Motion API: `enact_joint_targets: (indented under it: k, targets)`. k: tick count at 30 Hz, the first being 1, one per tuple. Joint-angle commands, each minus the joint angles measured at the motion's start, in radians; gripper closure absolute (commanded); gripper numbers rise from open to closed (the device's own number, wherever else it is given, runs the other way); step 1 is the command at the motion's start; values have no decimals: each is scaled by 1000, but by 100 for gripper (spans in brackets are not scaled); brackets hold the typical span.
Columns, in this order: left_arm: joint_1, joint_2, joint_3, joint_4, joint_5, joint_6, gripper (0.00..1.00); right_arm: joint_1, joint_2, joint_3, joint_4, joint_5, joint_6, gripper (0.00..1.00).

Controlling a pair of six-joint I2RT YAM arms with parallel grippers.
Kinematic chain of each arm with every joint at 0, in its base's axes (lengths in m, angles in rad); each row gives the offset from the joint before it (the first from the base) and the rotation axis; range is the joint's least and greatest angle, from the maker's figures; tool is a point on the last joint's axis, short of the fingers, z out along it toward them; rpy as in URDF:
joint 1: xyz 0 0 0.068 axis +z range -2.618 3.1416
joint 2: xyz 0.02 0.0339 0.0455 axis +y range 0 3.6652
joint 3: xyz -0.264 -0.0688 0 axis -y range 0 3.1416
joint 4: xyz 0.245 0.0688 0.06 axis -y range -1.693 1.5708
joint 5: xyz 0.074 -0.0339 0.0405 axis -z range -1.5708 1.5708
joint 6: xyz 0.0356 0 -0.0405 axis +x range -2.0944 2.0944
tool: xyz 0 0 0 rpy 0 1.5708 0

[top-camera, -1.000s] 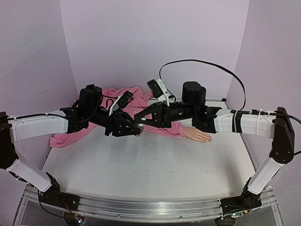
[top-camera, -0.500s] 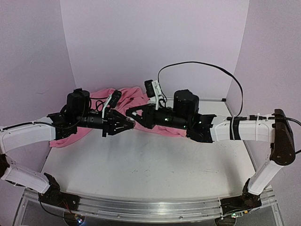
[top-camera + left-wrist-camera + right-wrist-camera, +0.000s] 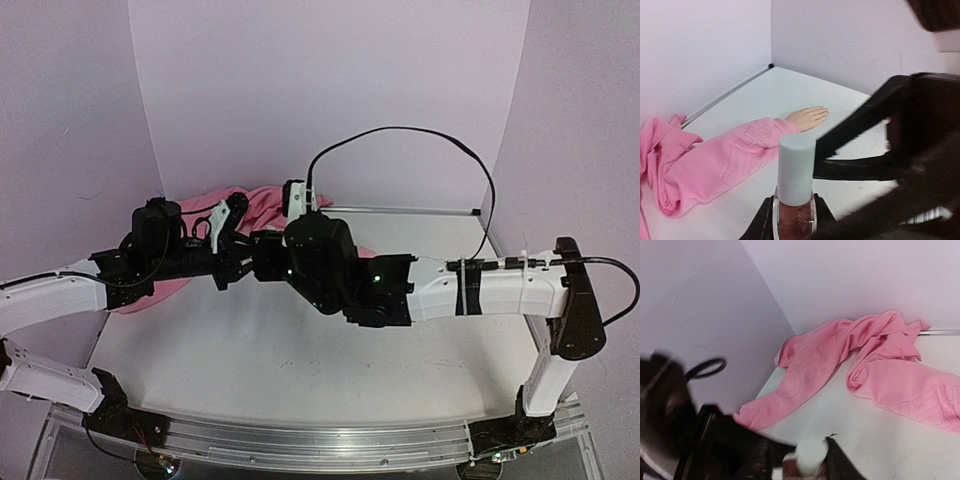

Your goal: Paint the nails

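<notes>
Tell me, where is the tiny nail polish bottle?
In the left wrist view, the bottle sits bottom centre, pinched in the left tool, in front of the pink sleeve and the little hand.

between the black fingers (image 3: 760,230), a glittery pinkish-brown nail polish bottle (image 3: 793,228), pale mint cap (image 3: 796,167); beyond them, a pink sleeve (image 3: 725,157) with embossed letters, a peach mannequin hand (image 3: 809,117).

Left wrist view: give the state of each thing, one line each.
bottle, upright, capped, clamped in the left pincer.
cap, on the bottle.
left pincer, shut on the bottle.
right pincer, open, fingers flanking the cap.
mannequin hand, lying flat, pink sleeve on.
</notes>
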Motion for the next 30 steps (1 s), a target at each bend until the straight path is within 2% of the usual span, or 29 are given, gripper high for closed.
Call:
enact_joint_targets:
  k: [1,6,7,9,10,13,16,22,28,30]
  targets:
    - [32,30,65,97,-120,-27,100,-31,-157,-38,-4,-331,-125,43]
    - [32,67,92,90,13,-49,100,-234,-314,-193,-3,-673,-167,15]
    - [32,76,99,90,61,-52,100,-269,-335,-216,-3,-740,-188,12]
    - [33,100,122,92,194,-63,100,-335,-361,-251,-1,-912,-244,11]
    - [34,117,134,92,282,-68,100,-363,-364,-266,2,-1050,-277,14]
    - [32,177,190,92,572,-118,100,-410,-363,-300,39,-1305,-345,18]
    - [32,235,237,93,716,-170,100,-414,-340,-319,117,-1474,-345,24]
    - [20,258,243,97,778,-172,100,-414,-292,-356,362,-1578,-219,43]
    - [12,261,242,98,792,-169,100,-414,-224,-316,410,-1587,-163,57]
    - [9,259,240,99,795,-167,100,-413,-210,-312,441,-1598,-142,65]
